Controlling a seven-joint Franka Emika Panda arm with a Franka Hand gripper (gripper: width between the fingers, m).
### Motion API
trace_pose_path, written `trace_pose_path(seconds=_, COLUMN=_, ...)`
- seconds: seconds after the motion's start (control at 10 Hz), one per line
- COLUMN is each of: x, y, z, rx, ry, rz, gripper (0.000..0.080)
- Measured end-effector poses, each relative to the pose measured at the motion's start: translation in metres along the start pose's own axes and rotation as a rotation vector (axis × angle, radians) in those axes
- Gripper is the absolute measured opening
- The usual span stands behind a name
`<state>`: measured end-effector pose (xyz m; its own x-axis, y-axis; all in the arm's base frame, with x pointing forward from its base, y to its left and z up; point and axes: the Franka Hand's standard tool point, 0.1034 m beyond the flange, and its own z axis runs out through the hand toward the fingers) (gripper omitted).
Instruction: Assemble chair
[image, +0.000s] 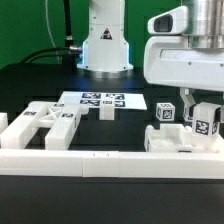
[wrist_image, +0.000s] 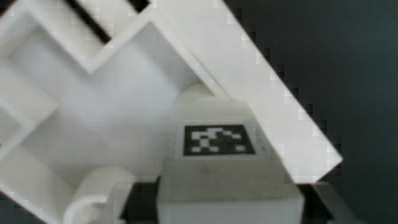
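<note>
On the exterior view's right, the claw (image: 205, 118) is seen lowered over the black counter (image: 30, 85), and a tagged block (image: 206, 127) is held between its two fingers. In the wrist view the same block (wrist_image: 219, 140) is shown filling the gap between the fingers (wrist_image: 107, 195), so the claw (wrist_image: 228, 205) is judged to be clamped on it, the jaws kept apart only by the block's width. A black-and-white tag is shown on the block in each view. Just beside it, toward the exterior view's left, a second tagged cube (image: 165, 112) is seen standing upright, and a low white slab (image: 180, 142) is found in front of both; whether the held block touches that slab cannot be told. Beyond the block in the wrist view, a white frame part (wrist_image: 196, 60) with angled cut-outs is seen close by, with the dark counter showing past its edge. The other chair parts are spread well apart on the exterior view's left: one frame with two long legs joined by a cross-brace is laid flat, and a small plain block (image: 105, 112) is set just beside the marker board (image: 100, 100), which lies mid-counter. A long white border rail (image: 70, 160) is stretched across the foreground, and the arm's base (image: 105, 40) is seen at the back.
</note>
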<state>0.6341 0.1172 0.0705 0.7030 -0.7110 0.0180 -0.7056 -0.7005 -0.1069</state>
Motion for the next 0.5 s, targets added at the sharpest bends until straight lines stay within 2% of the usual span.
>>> trace_pose_path(seconds=0.1, x=0.001, y=0.0007, z=-0.0002, rx=0.008, ry=-0.008, rz=0.117, gripper=0.0285)
trace_pose_path(seconds=0.3, x=0.003, y=0.0019, z=-0.0006, rx=0.043, ry=-0.025, rz=0.313, gripper=0.0285)
trace_pose_path(seconds=0.5, x=0.0029, y=0.0018, z=-0.0006, rx=0.042, ry=-0.026, rz=0.366, gripper=0.0285)
